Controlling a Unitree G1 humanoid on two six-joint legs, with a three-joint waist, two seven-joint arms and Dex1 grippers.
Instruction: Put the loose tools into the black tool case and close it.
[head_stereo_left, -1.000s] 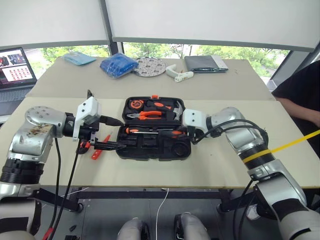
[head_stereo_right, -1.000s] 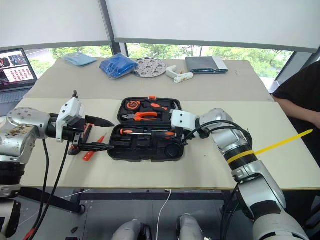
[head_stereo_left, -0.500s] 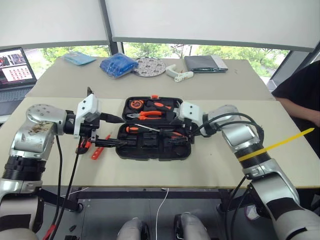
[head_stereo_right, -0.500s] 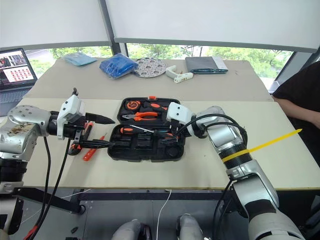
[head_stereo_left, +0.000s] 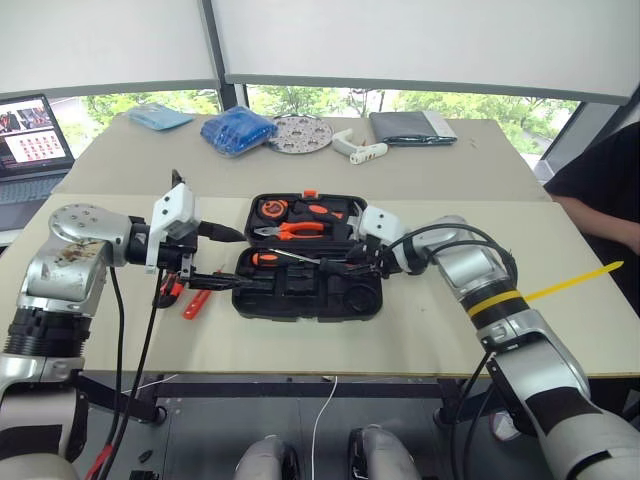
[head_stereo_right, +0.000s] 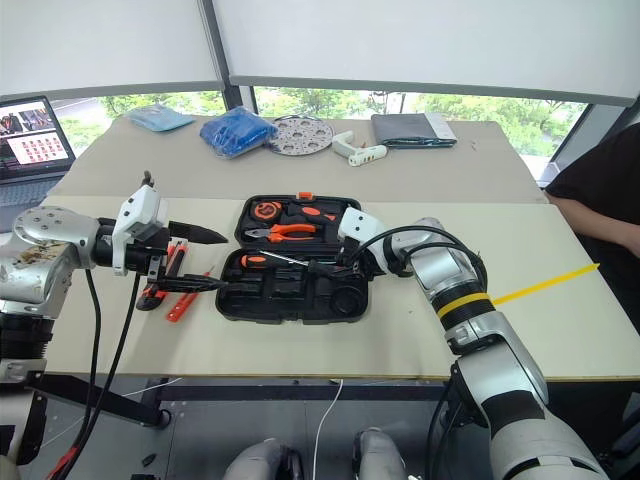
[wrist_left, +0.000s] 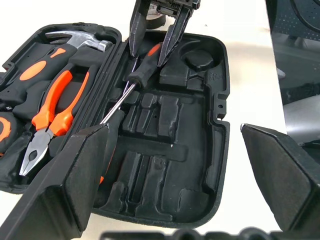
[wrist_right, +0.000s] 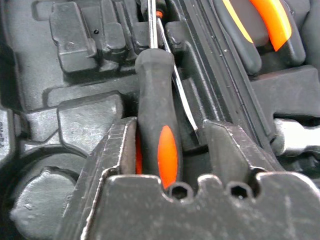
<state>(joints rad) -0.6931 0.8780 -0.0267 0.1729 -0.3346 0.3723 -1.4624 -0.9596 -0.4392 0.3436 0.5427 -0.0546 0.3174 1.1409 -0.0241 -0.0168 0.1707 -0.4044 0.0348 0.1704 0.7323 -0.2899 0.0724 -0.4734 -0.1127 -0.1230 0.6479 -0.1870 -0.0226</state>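
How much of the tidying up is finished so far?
Done: one black-and-orange screwdriver lies in the open black plastic tool case. In hand: the right pincer straddles a second black-and-orange screwdriver by its handle, over the case. Left: the slim orange tester pen and black-and-orange utility knife sit on the table, and the lid needs closing.

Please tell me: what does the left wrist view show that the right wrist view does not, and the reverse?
Left wrist view, not the right: the left gripper, wide open, most of the open black tool case, and the jaws of the pliers. Right wrist view, not the left: a gap between the handle of the screwdriver and one finger of the right gripper. Both: the right gripper straddling the screwdriver in the case, and the pliers' orange handles.
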